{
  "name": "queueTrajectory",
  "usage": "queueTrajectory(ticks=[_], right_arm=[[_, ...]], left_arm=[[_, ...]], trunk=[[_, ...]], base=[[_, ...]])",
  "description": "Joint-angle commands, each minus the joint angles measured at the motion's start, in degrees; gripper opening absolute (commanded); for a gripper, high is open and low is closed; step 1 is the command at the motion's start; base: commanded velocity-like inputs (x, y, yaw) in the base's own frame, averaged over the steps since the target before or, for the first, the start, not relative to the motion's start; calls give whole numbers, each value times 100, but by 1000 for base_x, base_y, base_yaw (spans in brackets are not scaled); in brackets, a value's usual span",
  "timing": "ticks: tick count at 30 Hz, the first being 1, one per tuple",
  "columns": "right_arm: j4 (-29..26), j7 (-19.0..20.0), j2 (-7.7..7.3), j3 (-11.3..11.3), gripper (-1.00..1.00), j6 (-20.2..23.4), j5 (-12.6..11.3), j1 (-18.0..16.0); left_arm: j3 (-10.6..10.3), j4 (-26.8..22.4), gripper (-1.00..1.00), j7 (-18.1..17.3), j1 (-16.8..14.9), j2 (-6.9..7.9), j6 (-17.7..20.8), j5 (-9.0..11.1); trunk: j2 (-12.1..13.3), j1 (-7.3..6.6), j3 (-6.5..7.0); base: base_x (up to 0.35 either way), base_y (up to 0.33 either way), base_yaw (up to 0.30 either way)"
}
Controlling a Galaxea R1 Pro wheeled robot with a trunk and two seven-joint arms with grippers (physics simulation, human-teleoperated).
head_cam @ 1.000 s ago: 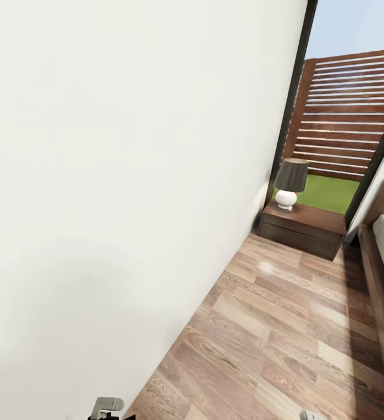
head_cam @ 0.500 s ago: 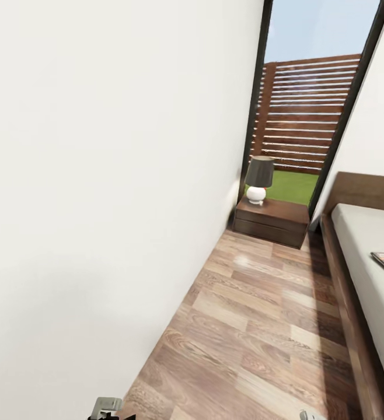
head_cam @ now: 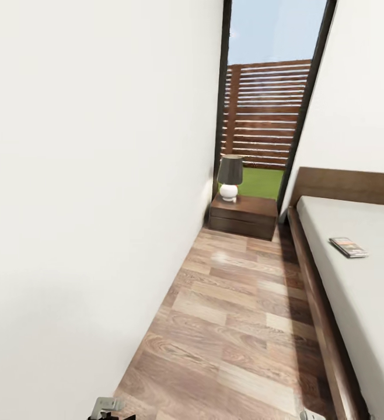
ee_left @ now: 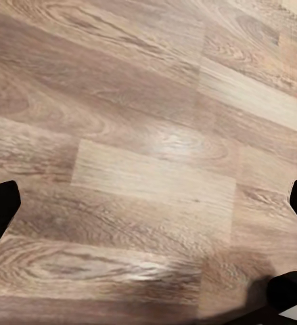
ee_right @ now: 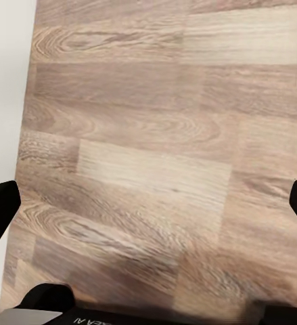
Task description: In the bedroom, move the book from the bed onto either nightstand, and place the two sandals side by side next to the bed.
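View swinging right since the earlier frames: more bed showing, book sitting further in from the right edge.

Wall [head_cam: 87, 175] is running down the left; nightstand [head_cam: 243, 216] with lamp [head_cam: 230, 176] is standing at the far end by the window [head_cam: 268, 111]; plank floor [head_cam: 238, 326] is lying between wall and bed [head_cam: 355, 280]; book [head_cam: 348, 247] is resting flat on the mattress. Left gripper [ee_left: 148, 203] and right gripper [ee_right: 148, 203] are both hanging wide apart over bare floor, holding nothing.
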Motion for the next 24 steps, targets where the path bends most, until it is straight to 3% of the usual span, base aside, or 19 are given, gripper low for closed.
queueTrajectory(ticks=[1,14,24], right_arm=[[-3,23,2,-50,100,13,59,-5],[-7,23,2,-50,100,13,56,-5],[-3,23,2,-49,100,13,59,-5]], left_arm=[[34,6,100,-31,-2,2,1,13],[34,6,100,-33,-2,2,1,13],[34,6,100,-33,-2,2,1,13]], trunk=[[-3,0,-5],[-3,0,-5],[-3,0,-5]], base=[[0,0,-300],[5,0,-300],[124,0,-300]])
